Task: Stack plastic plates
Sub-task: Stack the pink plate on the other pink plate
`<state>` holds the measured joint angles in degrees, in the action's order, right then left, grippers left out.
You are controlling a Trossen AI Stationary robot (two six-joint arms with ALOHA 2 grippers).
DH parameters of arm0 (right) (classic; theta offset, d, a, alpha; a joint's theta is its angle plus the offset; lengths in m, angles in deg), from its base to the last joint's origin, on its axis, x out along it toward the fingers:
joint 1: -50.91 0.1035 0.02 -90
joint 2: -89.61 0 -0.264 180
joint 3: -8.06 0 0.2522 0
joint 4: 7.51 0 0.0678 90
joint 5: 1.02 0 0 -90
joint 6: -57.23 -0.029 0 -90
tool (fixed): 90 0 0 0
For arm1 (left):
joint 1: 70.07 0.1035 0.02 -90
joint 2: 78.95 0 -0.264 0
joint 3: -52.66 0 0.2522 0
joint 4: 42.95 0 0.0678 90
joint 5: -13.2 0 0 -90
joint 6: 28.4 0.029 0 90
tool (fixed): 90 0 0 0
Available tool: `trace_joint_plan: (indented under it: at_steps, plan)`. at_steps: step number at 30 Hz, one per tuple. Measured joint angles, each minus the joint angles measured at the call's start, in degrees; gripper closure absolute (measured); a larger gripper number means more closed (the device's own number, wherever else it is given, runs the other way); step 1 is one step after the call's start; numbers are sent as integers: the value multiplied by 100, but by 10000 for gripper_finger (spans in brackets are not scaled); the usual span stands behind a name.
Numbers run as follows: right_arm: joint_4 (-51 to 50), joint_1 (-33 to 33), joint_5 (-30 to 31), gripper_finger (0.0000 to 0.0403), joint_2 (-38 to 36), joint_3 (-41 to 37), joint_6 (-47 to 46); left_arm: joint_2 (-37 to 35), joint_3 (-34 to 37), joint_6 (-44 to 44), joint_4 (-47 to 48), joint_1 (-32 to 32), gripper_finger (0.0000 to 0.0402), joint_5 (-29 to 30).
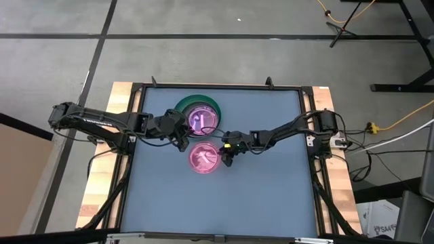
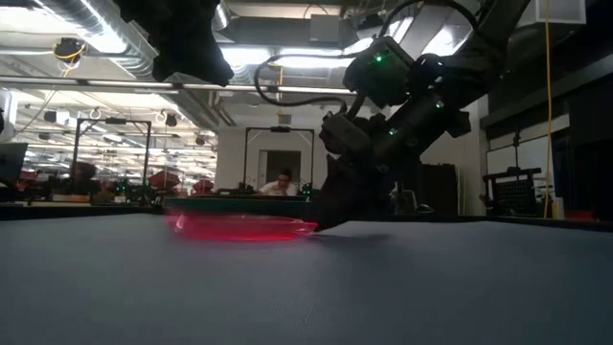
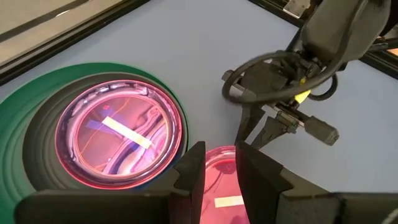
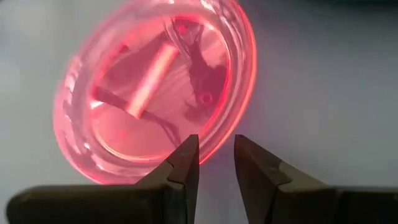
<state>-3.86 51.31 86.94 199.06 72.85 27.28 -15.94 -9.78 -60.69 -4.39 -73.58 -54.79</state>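
A stack stands at the table's far middle: a large dark green plate [image 1: 215, 108] on the table, a dark grey plate [image 3: 43, 155] on it, and translucent pink plates [image 1: 201, 119] on top. One translucent pink plate [image 1: 203, 158] is tilted just in front of the stack, its left side off the table. My right gripper [image 1: 227, 156] is down at this plate's right rim, open by a narrow gap. My left gripper [image 1: 182, 140] hovers above the gap between the stack and the single plate, open by a narrow gap, and holds nothing. My right gripper comes slanting down from the table's right side. Its fingertips [image 4: 186, 155] stand at the single pink plate's right rim [image 4: 214, 146], which shows in the gap between them. I cannot tell whether they touch it. The plate is tilted and still moving.
A black frame [image 1: 302, 122] runs around the blue-grey table top. There is open table surface [image 1: 217, 203] in front of the plates and to both sides. A person [image 2: 283, 182] shows in the room far behind the table.
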Motion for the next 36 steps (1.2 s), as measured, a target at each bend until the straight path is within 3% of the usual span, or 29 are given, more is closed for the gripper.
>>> trace_joint_plan:
  at_steps: [12, 23, 36]
  plan:
    - [-18, 0, 100, 314, 46, -2, 2, 0, 0, 0, 0, 0, 320, 0]
    - [-6, 0, 171, 398, 46, -2, 20, 0, 0, 0, 2, 0, 320, 1]
    - [91, 0, 267, 402, 44, -2, 221, 0, 0, 0, 0, 0, 320, -1]
